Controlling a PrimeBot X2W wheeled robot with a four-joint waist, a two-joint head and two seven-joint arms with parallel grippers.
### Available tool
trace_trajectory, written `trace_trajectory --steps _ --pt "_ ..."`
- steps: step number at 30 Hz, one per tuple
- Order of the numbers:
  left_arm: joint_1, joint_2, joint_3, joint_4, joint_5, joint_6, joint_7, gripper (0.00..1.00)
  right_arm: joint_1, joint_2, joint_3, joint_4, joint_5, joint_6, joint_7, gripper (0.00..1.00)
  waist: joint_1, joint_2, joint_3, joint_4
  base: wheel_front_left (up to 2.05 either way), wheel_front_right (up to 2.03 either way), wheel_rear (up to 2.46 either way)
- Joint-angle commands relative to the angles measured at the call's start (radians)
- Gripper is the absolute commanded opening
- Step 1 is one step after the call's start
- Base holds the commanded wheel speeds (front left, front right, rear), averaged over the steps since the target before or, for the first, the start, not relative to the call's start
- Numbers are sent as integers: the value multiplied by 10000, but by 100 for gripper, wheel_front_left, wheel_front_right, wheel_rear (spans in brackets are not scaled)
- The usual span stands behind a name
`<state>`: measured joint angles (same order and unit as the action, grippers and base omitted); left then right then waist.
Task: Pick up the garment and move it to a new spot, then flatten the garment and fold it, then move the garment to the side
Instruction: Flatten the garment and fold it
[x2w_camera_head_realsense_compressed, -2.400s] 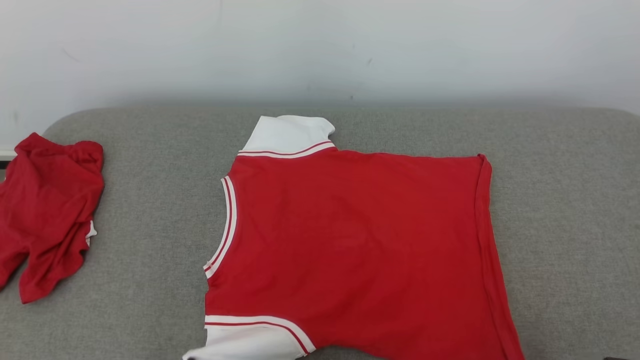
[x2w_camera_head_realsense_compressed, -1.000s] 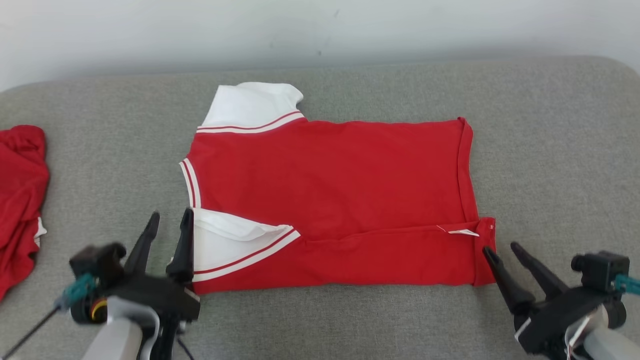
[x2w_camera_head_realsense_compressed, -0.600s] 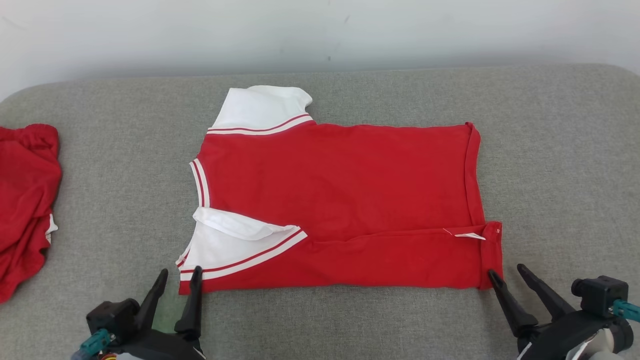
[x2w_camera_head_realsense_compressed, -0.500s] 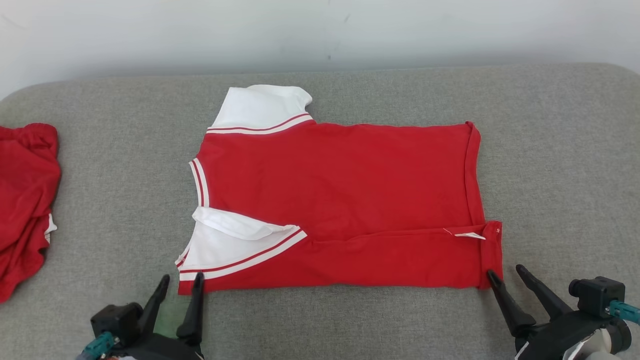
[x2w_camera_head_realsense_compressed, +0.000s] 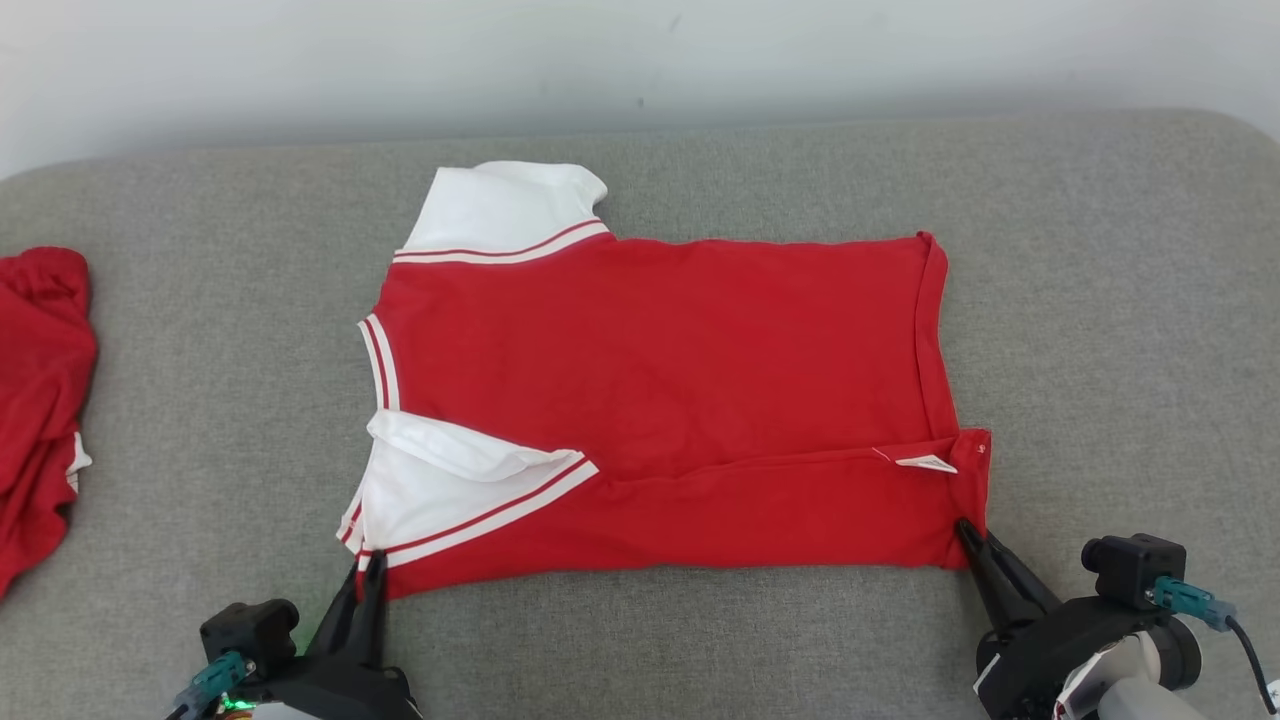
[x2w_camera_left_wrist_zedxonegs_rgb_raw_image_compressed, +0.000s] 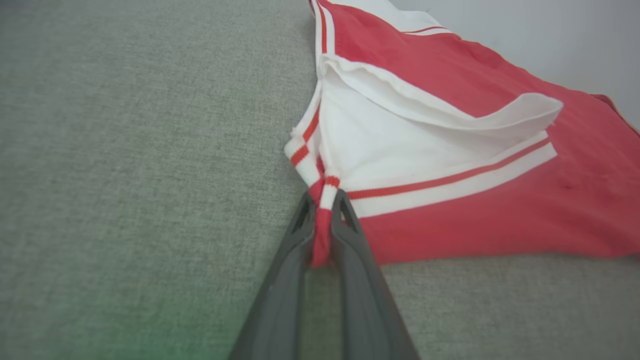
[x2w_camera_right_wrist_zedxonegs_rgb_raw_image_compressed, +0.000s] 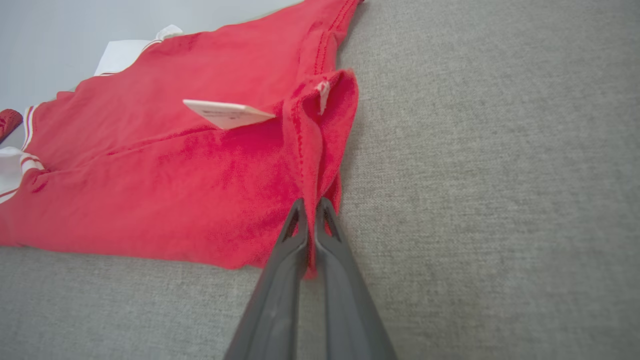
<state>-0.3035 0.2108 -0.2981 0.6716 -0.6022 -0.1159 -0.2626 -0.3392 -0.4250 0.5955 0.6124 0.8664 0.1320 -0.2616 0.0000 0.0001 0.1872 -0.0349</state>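
Note:
The garment (x2w_camera_head_realsense_compressed: 660, 370) is a red shirt with white, red-striped sleeves, lying flat on the grey cushion with its near edge folded up over itself. My left gripper (x2w_camera_head_realsense_compressed: 366, 568) is shut on the near left corner of the garment (x2w_camera_left_wrist_zedxonegs_rgb_raw_image_compressed: 450, 150), by the white sleeve; red cloth is pinched between its fingers (x2w_camera_left_wrist_zedxonegs_rgb_raw_image_compressed: 305, 225). My right gripper (x2w_camera_head_realsense_compressed: 968, 535) is shut on the near right hem corner of the garment (x2w_camera_right_wrist_zedxonegs_rgb_raw_image_compressed: 200, 165), with cloth bunched between its fingers (x2w_camera_right_wrist_zedxonegs_rgb_raw_image_compressed: 295, 230). A white label (x2w_camera_right_wrist_zedxonegs_rgb_raw_image_compressed: 227, 114) sticks out close to that corner.
A second red garment (x2w_camera_head_realsense_compressed: 40, 400) lies crumpled at the cushion's left edge. The grey cushion (x2w_camera_head_realsense_compressed: 1120, 330) has bare room to the right and in front of the shirt. A pale wall (x2w_camera_head_realsense_compressed: 640, 60) runs behind it.
Both grippers moved forward onto the near edge of the garment and shut on its two corners; half a second ago they stood open just short of it. The camera shifted slightly.

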Motion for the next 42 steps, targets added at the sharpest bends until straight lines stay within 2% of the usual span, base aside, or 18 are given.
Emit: trace_trajectory --steps 1,6,11,18,23,32,33,34,35,42 --pt "34 -56 -26 120 -49 -73 -10 0 -5 48 -75 11 -21 -28 -40 0 0 -1 -155 46 0 0 0" --pt "447 -156 140 -25 -201 -86 -23 0 491 -101 -426 -267 -162 -28 -40 0 0 -1 -732 125 0 0 0" --pt "1238 -279 283 -799 -183 -108 -27 0 1249 -447 -785 -903 -311 -28 -28 0 0 -1 -1186 189 0 0 0" --pt "2326 -429 337 -1776 -148 22 -29 0 2233 -920 -1137 -1611 -464 -28 -16 0 0 -1 -1424 317 0 0 0" --pt "2945 -506 376 -2242 -202 192 -29 0 3174 -1140 -1604 -2164 -360 -28 389 0 0 -1 -1460 404 0 0 0" --pt "3589 -425 307 -2414 -19 472 -30 0 4395 -732 -2411 -3063 -756 -27 1116 0 0 -1 -1579 349 0 0 0" --pt "3597 -402 290 -2445 56 512 -30 26 4435 -663 -2496 -3119 -882 -28 1155 7 0 -1 -1589 342 0 0 0" --pt "3609 -416 291 -2470 111 539 -30 89 4457 -587 -2567 -3165 -1002 -28 1193 70 0 -1 -1616 335 0 0 0" --pt "3608 -446 310 -2536 188 531 -30 100 4475 -503 -2653 -3191 -1058 -27 1199 100 0 -1 -1638 333 0 0 0" --pt "3529 -525 1466 -3783 767 597 -30 100 4289 -176 -3471 -3812 -1748 -27 832 100 0 -1 -1881 392 0 0 0"
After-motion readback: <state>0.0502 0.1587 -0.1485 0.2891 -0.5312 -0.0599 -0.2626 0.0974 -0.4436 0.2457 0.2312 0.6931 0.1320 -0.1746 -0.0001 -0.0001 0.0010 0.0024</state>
